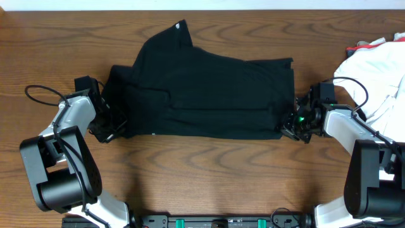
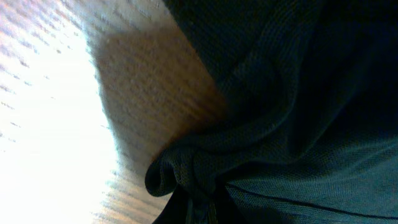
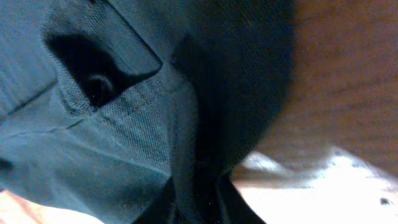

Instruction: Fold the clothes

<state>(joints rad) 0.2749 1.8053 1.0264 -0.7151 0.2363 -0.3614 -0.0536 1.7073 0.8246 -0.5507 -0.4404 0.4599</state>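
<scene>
Spanning the whole overhead view, a brown wooden table [image 1: 209,177] carries everything else. Across its middle lies the black shirt [image 1: 209,95], spread sideways in a broad, roughly rectangular shape with soft creases running along its length. At the table's right edge, well apart from the shirt's body, sits a heap of white cloth [image 1: 380,69].

Both arms reach in from the near side. The left gripper [image 1: 111,126] sits at the shirt's near left edge. Its wrist camera shows dark fabric [image 2: 298,124] bunched into a fold and drawn down between the closed fingers, so it is clamped on the shirt, with bare wood [image 2: 155,87] beside it. The right gripper [image 1: 292,123] sits at the near right corner. Its wrist view shows the hem [image 3: 124,124] funnelling to a pinched point between its fingers, so it too grips the shirt.

Smallest, a sleeve [image 1: 180,28] pokes out toward the far edge.
</scene>
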